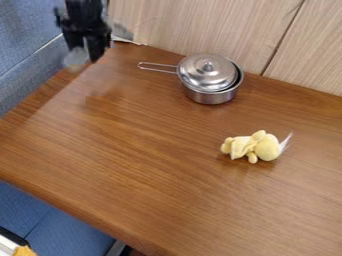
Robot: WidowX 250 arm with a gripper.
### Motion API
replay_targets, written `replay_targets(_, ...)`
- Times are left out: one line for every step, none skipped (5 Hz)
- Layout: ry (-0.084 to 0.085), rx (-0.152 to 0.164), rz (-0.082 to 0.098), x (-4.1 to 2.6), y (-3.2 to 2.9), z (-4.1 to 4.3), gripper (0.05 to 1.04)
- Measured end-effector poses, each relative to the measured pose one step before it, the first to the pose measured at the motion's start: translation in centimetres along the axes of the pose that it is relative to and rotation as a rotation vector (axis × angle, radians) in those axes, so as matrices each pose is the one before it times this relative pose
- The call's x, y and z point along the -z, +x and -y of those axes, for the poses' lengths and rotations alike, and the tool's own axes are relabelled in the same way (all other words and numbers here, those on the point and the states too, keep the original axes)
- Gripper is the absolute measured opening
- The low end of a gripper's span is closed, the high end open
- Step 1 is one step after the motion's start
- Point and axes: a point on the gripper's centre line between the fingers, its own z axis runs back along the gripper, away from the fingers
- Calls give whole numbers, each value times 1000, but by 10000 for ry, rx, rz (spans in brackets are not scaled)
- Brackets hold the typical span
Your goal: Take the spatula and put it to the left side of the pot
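Gripper point(87, 52) in the upper left of the frame, above the table's point(153, 145) far left edge. Cannot tell whether it is open, closed or clamped on something. A pale patch point(75, 59) sits at its lower end (spatula, perhaps; too blurred to swear to). That is the likeliest place for the spatula, I judge, but no sure fix.

Outward, right of there: the pot point(212, 96), upper centre, lid point(208, 72) resting tilted on top. Its wire handle point(157, 67) points left, into the target side. Yellow plush toy point(254, 146) farther down and right, a pale sliver point(286, 142) angling up-right from it.

Progress: pickup unconfirmed; placing looks undone, with no spatula lying on the wood left of the pot. Spatula's long axis and heading: unreadable in that blur.
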Motion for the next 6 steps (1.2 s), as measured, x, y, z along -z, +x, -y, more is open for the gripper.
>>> replay_targets(-163, 136, -260, 1782, -588, 551, 578)
replay_targets(-76, 209, -357, 1093, -97, 422, 578)
replay_targets(47, -12, -123, -8, 215, 244, 652)
replay_targets(201, 100, -200, -138, 12, 360, 939)
replay_targets(39, -11, -26, -45, 29, 30, 1007)
replay_targets(-61, -28, -237, -42, -375, 157, 1003)
